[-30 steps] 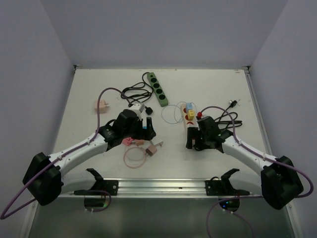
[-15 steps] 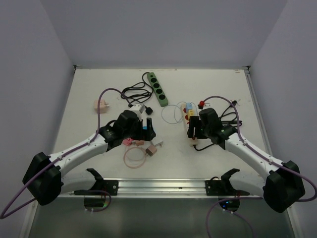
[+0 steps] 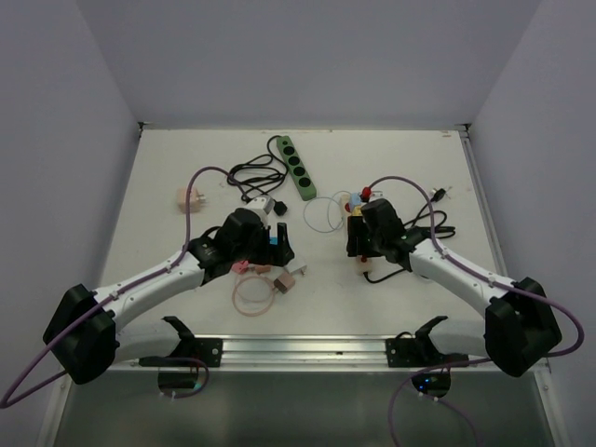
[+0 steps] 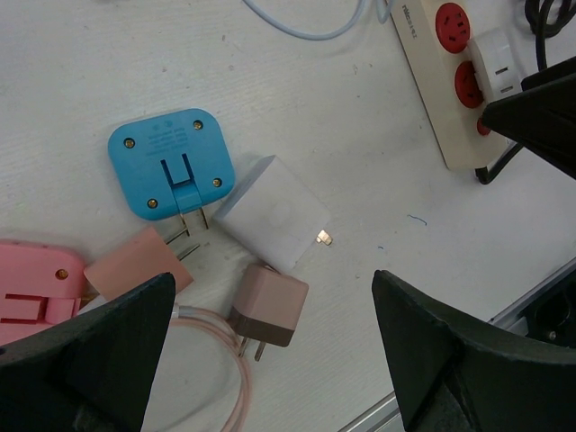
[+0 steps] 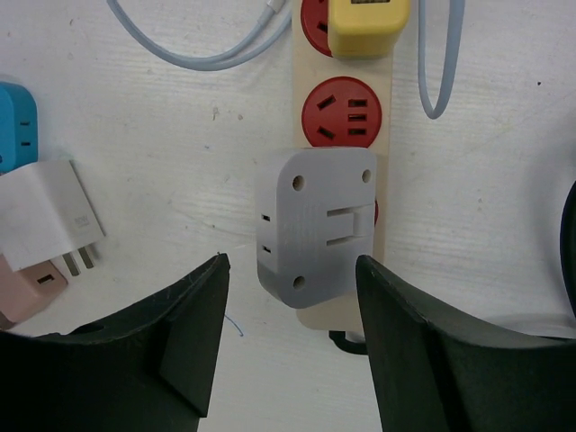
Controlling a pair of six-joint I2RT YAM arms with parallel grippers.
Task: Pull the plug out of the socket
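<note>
**Right gripper astride the grey plug on the beige power strip**

The beige power strip (image 5: 342,315) lies on the white table (image 3: 400,149), right of centre and well away from every table edge. Along its length it holds a light blue plug towards the far end, then a yellow plug, then a bare red socket (image 5: 349,112), then the grey plug (image 5: 317,225), seated flat at the end nearest the wrist camera.

A light blue cable (image 5: 207,58) curves past the strip's far end. A black cable (image 5: 569,234) lies to its right. To its left, bare table separates it from a white charger (image 5: 49,216).

The right gripper (image 5: 290,270) hangs over the near end of the grey plug with its jaws parted, one finger on each side. Bare table shows between the left-hand finger and the plug's side. Contact on the other side cannot be judged, and nothing is clamped.

The left gripper (image 4: 274,297) is spread wide and holds nothing, above a blue adapter (image 4: 171,162) and a brown charger (image 4: 265,310).
</note>
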